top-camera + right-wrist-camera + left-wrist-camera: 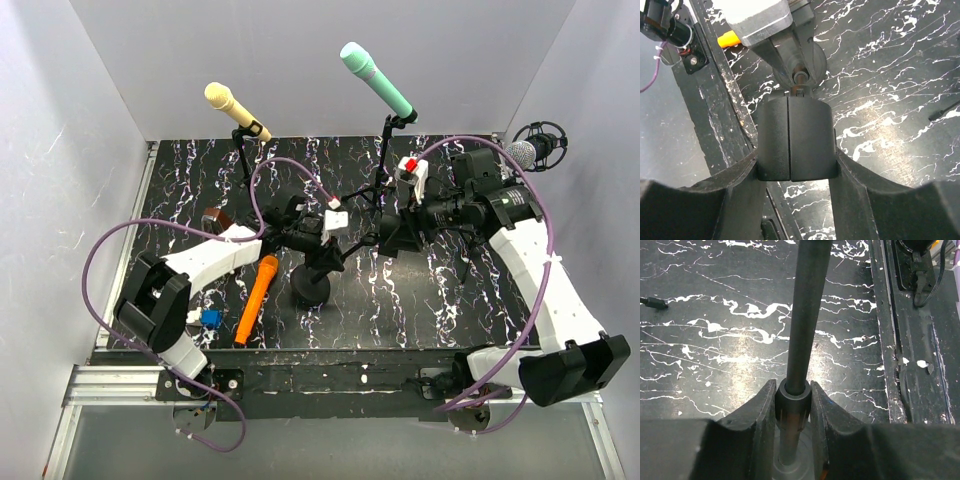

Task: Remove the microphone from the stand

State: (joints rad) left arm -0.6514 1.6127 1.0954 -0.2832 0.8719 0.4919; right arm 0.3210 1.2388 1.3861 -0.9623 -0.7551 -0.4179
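Note:
A short black stand with a round base (310, 290) stands mid-table. My left gripper (318, 245) is shut on the collar of its pole (807, 315); in the left wrist view the gripper (793, 390) has both fingers pressed on the collar. My right gripper (380, 232) is shut on the stand's black clip head (795, 145), which fills the gripper (796, 155) in the right wrist view. An orange microphone (256, 298) lies flat on the table just left of the base, apart from both grippers. Its tip shows in the right wrist view (730, 37).
At the back, a yellow microphone (235, 108) and a teal microphone (375, 80) sit on tripod stands. A silver microphone (522, 152) in a shock mount is at the right wall. A small blue and white object (208, 318) lies near the front left. Purple cables loop over both arms.

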